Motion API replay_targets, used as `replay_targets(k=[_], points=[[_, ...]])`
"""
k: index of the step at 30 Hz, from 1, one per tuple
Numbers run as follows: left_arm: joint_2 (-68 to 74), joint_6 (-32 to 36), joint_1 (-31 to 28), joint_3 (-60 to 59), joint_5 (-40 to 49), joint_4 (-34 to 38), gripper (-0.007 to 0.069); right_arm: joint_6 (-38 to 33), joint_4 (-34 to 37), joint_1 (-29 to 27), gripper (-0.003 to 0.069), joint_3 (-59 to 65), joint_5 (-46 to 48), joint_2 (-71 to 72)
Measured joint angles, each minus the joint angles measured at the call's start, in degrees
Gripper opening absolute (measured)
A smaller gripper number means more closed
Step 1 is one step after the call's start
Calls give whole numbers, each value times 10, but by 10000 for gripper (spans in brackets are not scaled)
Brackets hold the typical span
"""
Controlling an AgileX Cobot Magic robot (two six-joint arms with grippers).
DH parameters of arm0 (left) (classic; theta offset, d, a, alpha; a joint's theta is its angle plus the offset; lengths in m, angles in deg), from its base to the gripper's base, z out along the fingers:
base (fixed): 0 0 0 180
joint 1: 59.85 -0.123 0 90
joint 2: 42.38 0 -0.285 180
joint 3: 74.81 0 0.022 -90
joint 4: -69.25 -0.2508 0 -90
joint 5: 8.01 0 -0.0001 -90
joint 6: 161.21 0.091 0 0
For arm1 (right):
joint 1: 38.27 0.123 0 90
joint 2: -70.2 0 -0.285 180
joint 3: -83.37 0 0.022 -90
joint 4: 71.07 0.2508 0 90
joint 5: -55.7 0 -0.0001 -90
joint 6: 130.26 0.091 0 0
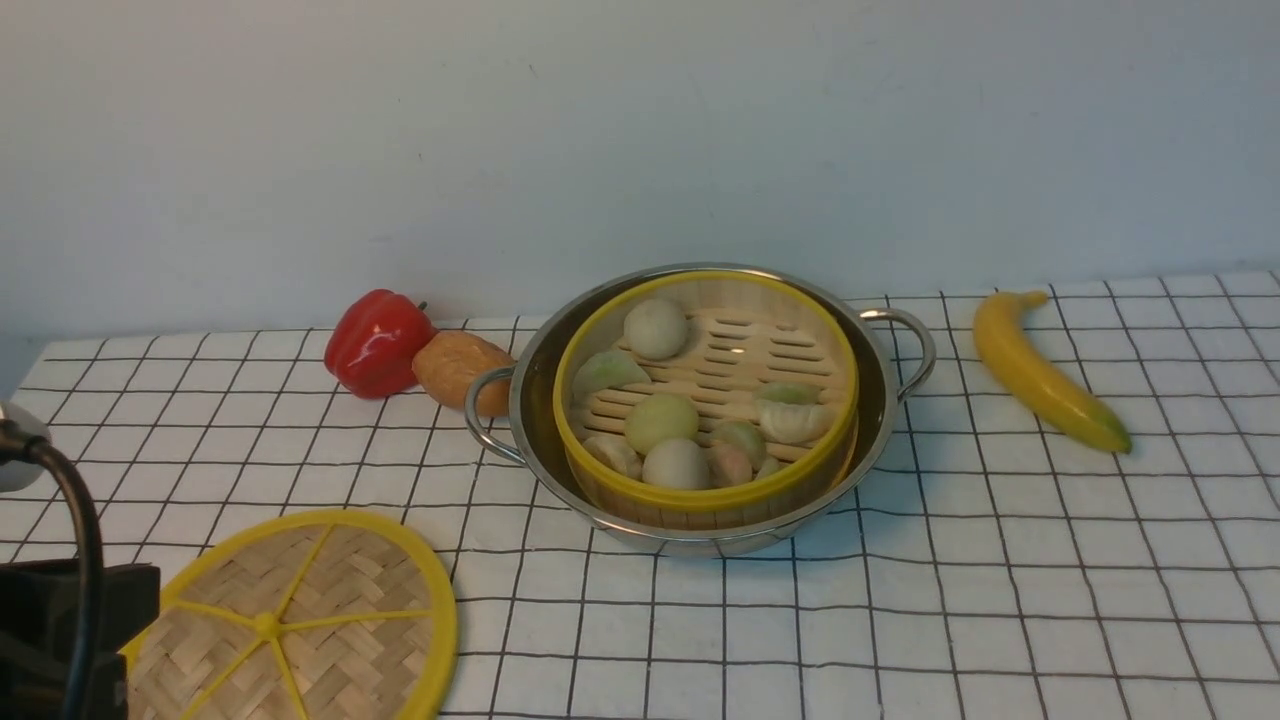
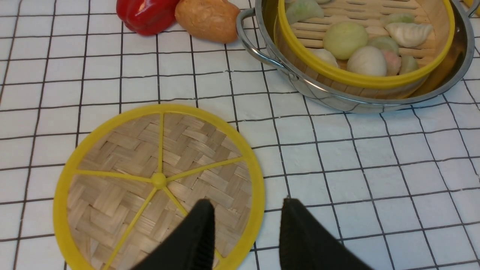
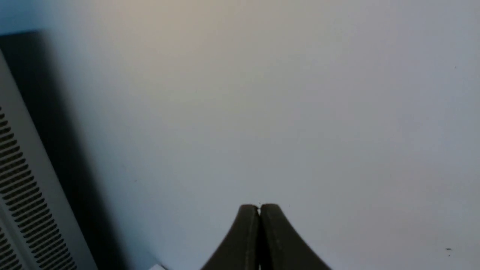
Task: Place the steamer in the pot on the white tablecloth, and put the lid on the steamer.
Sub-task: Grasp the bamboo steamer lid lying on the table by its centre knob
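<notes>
Setting: you are working at a robot test station dressed as a kitchen scene, in what looks like a lab room.

Evidence you can check:
- The desk is covered by the white tablecloth [image 1: 1000, 600] with a black grid and backs onto a bare pale wall [image 1: 640, 130].
- The props are cooking-themed: a steel pot [image 1: 880, 400] holding a bamboo steamer [image 1: 700, 497] of dumplings [image 1: 660, 420], the woven lid [image 1: 300, 620], a glossy red pepper [image 1: 375, 342], a brown bun [image 1: 455, 368] and a banana [image 1: 1040, 375].
- A black cable [image 1: 90, 550] and black arm housing [image 1: 60, 610] intrude at the front view's left edge.
- The right wrist view shows a grey vented panel [image 3: 22, 195].
</notes>
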Motion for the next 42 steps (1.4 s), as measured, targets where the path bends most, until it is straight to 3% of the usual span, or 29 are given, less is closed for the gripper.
replay_targets(k=[8,12,13,17,19,26,35,42], points=[[0,0,0,0,0,0,243,-27,-36,0,55,173,-4,63],[0,0,0,0,0,0,243,-38,-92,0,73,407,-18,157],[0,0,0,0,0,0,243,-40,-118,0,81,526,-55,204],[0,0,0,0,0,0,243,-42,-158,0,94,713,-143,286],[0,0,0,0,0,0,243,-40,-185,-2,104,865,-240,362],[0,0,0,0,0,0,243,-10,-199,-49,123,1130,-415,523],[0,0,0,0,0,0,243,7,-199,-155,143,1342,-519,698],[0,0,0,0,0,0,243,7,-199,-180,162,1440,-550,835]])
